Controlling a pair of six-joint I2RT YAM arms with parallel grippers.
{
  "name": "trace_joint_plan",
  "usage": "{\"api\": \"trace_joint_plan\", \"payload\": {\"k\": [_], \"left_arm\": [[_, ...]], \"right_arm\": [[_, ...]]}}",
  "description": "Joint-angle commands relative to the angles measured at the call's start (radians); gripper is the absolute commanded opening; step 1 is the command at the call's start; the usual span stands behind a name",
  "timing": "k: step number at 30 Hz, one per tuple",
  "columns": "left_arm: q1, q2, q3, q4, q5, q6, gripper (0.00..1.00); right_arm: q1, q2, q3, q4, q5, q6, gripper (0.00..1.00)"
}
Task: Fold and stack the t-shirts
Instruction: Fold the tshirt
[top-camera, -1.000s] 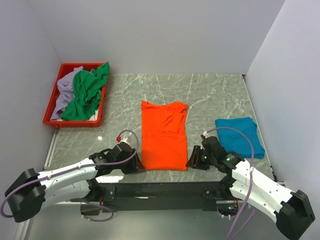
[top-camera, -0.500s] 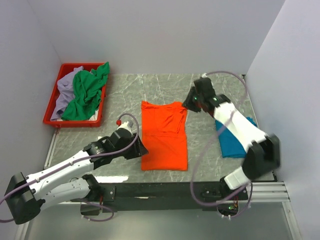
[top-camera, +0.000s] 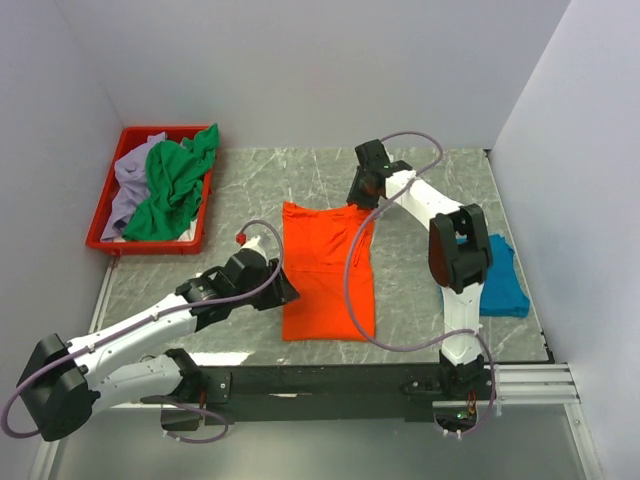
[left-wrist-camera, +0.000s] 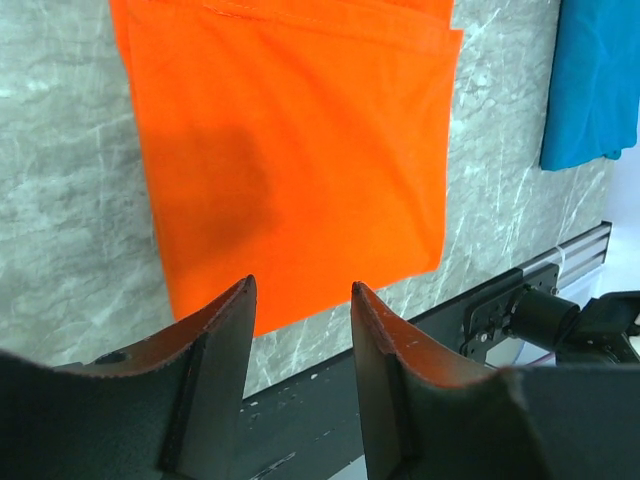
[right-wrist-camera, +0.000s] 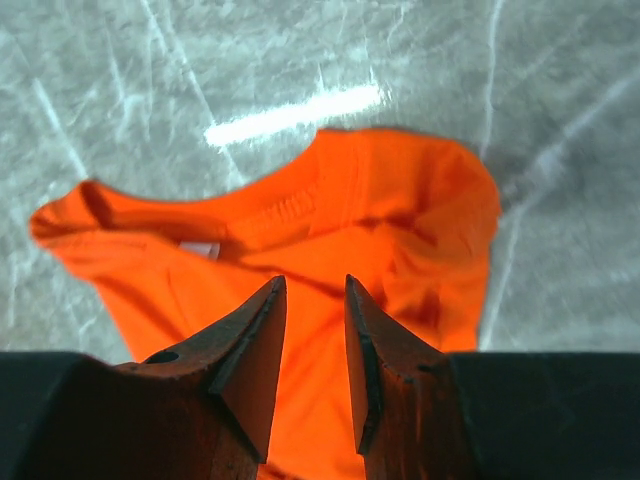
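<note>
Though lately at the hem, right fingers (right-wrist-camera: 250, 345) now over orange t-shirt (top-camera: 320, 300) collar, apart; left fingers (left-wrist-camera: 215, 345) also apart.

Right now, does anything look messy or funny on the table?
Yes. The green shirt and the lavender shirt lie crumpled in the red tray, and the green one spills over its rim. The orange shirt lies mostly flat, but its far right corner is bunched up.

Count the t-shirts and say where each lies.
4. The orange t-shirt lies flat mid-table; the teal t-shirt is near the right edge, partly behind the right arm; the green t-shirt and lavender t-shirt are heaped in the red tray. More may hide underneath.
</note>
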Motion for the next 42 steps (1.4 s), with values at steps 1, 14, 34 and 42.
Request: {"api": "trace_joint_plan", "payload": {"k": [1,14,34,42], "left_arm": [[0.007,0.014,-0.003,0.064,0.032,0.023,0.48],[0.018,0.063,-0.026,0.117,0.056,0.029,0.46],[0.03,0.108,-0.031,0.143,0.076,0.032,0.43],[0.033,0.111,-0.037,0.148,0.073,0.03,0.41]], "right_arm": [[-0.005,0.059,0.076,-0.023,0.026,-0.014,0.38],[0.005,0.159,0.128,-0.046,0.063,-0.026,0.42],[0.014,0.184,0.157,-0.035,0.007,-0.02,0.11],[0.023,0.148,0.134,-0.028,0.016,-0.008,0.05]]}}
